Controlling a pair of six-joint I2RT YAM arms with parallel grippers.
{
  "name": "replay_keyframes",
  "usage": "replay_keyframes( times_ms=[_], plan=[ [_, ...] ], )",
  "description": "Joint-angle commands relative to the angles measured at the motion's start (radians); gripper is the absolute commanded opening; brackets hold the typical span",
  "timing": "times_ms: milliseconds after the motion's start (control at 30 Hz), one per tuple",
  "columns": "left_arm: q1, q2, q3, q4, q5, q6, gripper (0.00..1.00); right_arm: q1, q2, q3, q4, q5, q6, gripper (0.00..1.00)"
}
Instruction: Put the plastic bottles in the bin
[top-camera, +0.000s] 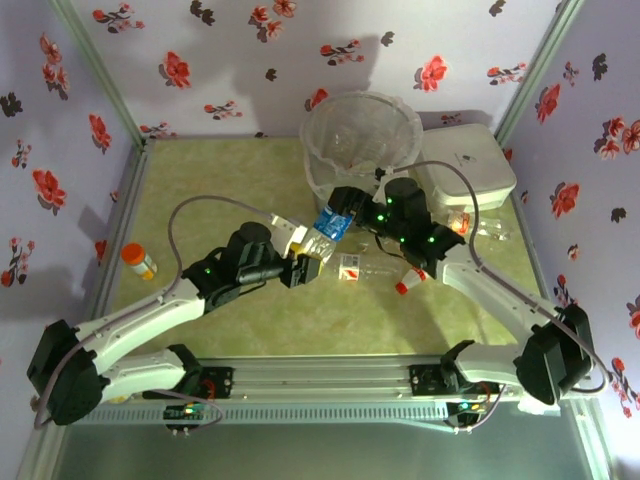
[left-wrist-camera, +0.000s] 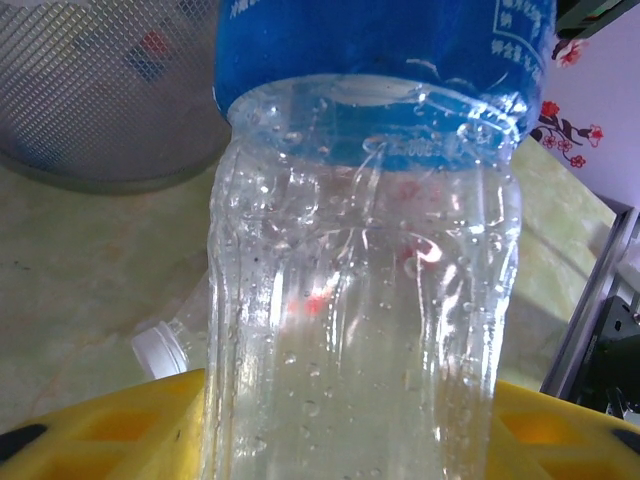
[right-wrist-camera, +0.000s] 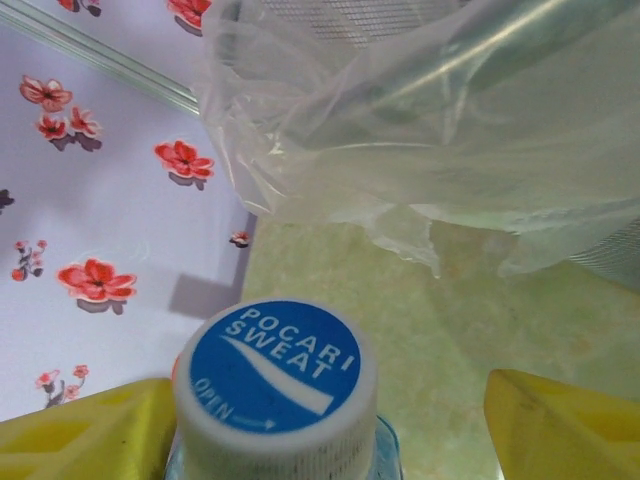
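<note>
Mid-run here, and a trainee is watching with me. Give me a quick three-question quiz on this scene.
1. True or false: the left end effector grips a blue-labelled bottle.
2. The cap at the right end effector reads: A) Pocari Sweat, B) Aquarius, C) Evian.
3. Fill in: in the top view, the white lidded box sits to the ___ of the bin.
Key: 1 true; 2 A; 3 right.
</note>
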Motion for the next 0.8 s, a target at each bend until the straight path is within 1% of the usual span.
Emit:
replay_keyframes(
  times_ms=[0,100,167,200,300,367,400,433,533,567,600,767],
  plan=[
    [0.008,0.014,-0.005,0.058,0.022,-0.001,0.28,0.014,0.019,-0.002,0.056,-0.019,0.043,0.68],
    [0.008,0.004,-0.017,0.059,0.021,-0.004,0.29,0.014,0.016,0.013,0.041,-0.016,0.036,0.58],
    [0.009,-0.005,-0.029,0.071,0.018,-0.006,0.33,0.014,0.010,0.028,0.023,-0.009,0.027,0.49],
    [0.013,-0.009,-0.038,0.081,0.019,-0.009,0.36,0.015,0.005,0.034,0.014,-0.006,0.025,0.47],
    [0.027,-0.019,-0.062,0.111,0.018,-0.024,0.47,0.016,-0.011,0.059,-0.015,0.007,0.004,0.47],
    [0.036,-0.028,-0.065,0.114,0.019,-0.021,0.56,0.015,-0.023,0.088,-0.062,0.023,-0.020,0.43],
    [0.040,-0.031,-0.064,0.115,0.018,-0.019,0.58,0.017,-0.028,0.099,-0.079,0.028,-0.031,0.42],
    [0.043,-0.035,-0.066,0.117,0.018,-0.018,0.62,0.016,-0.031,0.110,-0.094,0.033,-0.039,0.41],
    [0.050,-0.048,-0.068,0.118,0.019,-0.011,0.89,0.017,-0.040,0.136,-0.113,0.040,-0.057,0.39],
    [0.053,-0.055,-0.068,0.113,0.018,-0.009,0.96,0.016,-0.041,0.152,-0.123,0.043,-0.069,0.38],
    [0.054,-0.063,-0.068,0.107,0.019,-0.011,1.00,0.017,-0.041,0.170,-0.137,0.045,-0.085,0.37],
    [0.066,-0.131,-0.061,0.052,0.030,-0.014,1.00,0.016,0.007,0.370,-0.269,0.055,-0.224,0.35]
  ],
)
